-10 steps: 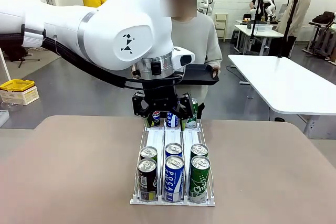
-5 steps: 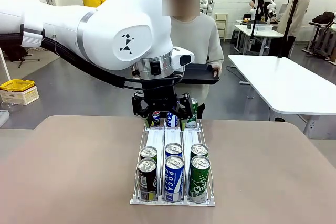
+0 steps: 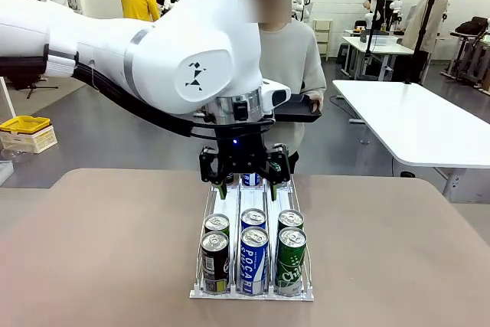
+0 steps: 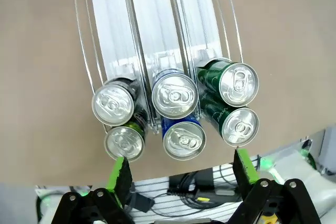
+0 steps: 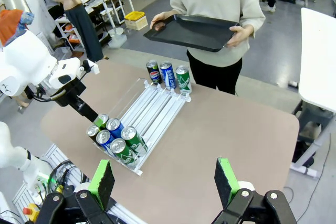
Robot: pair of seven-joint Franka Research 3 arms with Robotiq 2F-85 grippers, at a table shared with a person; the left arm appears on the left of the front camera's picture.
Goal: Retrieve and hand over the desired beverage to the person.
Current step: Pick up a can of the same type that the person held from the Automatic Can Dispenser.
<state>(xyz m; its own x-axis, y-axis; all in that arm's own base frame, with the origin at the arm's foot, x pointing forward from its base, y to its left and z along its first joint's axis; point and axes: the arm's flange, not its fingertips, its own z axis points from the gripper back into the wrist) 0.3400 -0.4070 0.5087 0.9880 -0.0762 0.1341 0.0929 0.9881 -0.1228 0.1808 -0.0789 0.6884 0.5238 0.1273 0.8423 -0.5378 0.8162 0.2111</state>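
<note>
Left gripper (image 3: 245,184): jaws spread, empty, above rack (image 3: 227,203); right gripper (image 5: 164,181): jaws apart, high over table (image 5: 236,124) (ample room rightward); six cans (image 4: 175,95) at rack's near end; person (image 3: 295,59) holds tray (image 5: 191,31) beyond far edge.

Nine cans (image 5: 168,74), one rack (image 5: 157,109), one black tray (image 5: 194,31).

Surroundings: tables, floor storage, bystander.
A brown table (image 3: 99,250) stood nearest, with a white table (image 3: 413,120) beyond it at the right. A yellow crate (image 3: 24,124) sat on the floor at far left. A bystander in a yellow hoodie (image 3: 140,1) stood far back.
</note>
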